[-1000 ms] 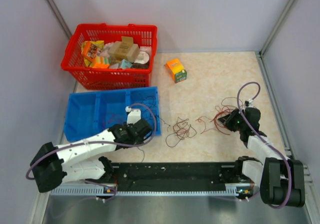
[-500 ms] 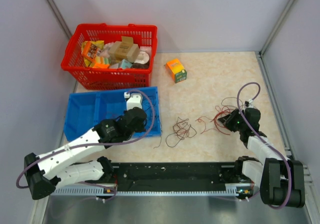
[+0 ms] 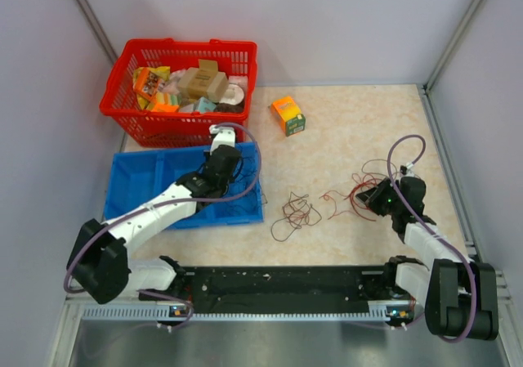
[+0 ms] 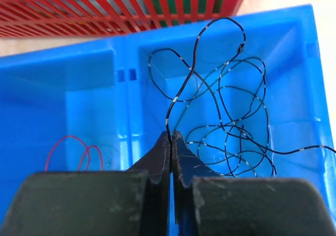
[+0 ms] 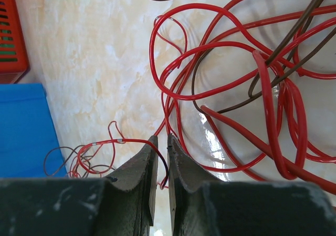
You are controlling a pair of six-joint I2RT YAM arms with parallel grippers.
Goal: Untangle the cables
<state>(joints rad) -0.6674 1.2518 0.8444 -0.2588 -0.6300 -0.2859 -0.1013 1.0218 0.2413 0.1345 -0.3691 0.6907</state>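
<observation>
Beige surface (image 3: 351,130) carries loose cables (image 3: 296,212) mid-surface, blue bin (image 3: 139,179) at left. My left end effector (image 4: 171,141) is clamped on a black cable (image 4: 226,115) lying looped inside the bin; my right end effector (image 5: 160,141), nearly together, pinches a red cable (image 5: 231,83) at the right-side tangle.

My overhead camera faces down on the blue tray (image 3: 135,183), my left wrist looks close into its compartments, my right wrist glimpses its corner beyond floor-level cables (image 5: 252,73)
</observation>
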